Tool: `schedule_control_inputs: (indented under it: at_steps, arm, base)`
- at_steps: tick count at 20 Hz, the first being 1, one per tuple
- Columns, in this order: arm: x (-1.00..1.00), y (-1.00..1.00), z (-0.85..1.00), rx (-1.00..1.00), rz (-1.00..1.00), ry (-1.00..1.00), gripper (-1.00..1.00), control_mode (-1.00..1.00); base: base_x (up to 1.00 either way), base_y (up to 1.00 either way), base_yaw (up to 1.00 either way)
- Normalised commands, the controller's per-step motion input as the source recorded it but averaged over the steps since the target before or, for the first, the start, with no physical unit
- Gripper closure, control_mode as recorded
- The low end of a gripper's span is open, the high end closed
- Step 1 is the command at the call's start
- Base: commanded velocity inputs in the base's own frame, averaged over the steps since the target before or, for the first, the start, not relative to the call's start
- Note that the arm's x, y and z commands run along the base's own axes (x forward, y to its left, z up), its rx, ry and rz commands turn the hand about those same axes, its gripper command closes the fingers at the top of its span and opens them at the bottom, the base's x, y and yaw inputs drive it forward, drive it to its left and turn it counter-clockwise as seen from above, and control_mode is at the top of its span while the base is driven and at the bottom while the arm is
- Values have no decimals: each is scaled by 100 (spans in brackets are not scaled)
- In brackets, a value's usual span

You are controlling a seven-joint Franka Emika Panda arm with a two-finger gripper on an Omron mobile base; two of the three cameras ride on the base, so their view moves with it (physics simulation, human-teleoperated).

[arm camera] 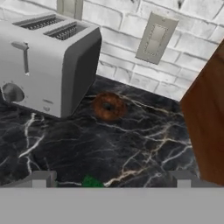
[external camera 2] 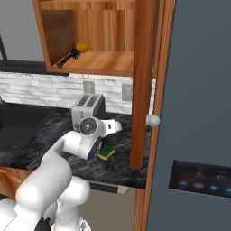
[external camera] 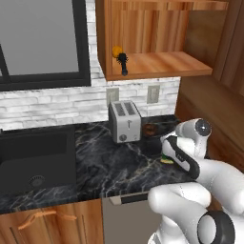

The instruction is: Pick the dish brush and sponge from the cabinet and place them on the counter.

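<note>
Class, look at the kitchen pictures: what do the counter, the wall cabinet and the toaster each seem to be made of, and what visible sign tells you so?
The counter looks like polished black marble: pale and brownish veins run across it. The wall cabinet looks like reddish-brown wood with a smooth finish: grain streaks show on its shelf and back. The toaster seems to be brushed or painted metal, possibly plastic: plain grey, softly shaded sides.

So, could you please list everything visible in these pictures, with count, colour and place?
dish brush: one, black, on the cabinet shelf.
orange ball: one, behind the brush.
cabinet: one, reddish-brown, open, above the counter.
sponge: one, green over yellow, on the counter beside the arm.
toaster: one, silver, by the wall.
doughnut: one, brown, right of the toaster.
sink: one, black, left.
outlets: two, grey, on the brick wall.
counter: one, black marble.
end effector: one, open, low over the counter.
</note>
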Motion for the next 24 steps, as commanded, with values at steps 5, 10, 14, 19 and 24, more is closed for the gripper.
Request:
schedule_control_inputs:
  at_steps: [5, 10, 14, 19, 24]
  arm:
    - [-24, 10, 29, 2, 0, 0, -100, -100]
    - [-18, 8, 27, 0, -2, 3, -100, -100]
    - [-21, 2, 28, 0, -5, 4, -100, -100]
    - [-26, 0, 33, 2, -6, 1, -100, -100]
    - [-14, 6, 50, 7, -2, 0, -100, -100]
  base:
    - [0, 0, 0]
    - [0, 0, 0]
    - [0, 0, 0]
    - [0, 0, 0]
    - [0, 0, 0]
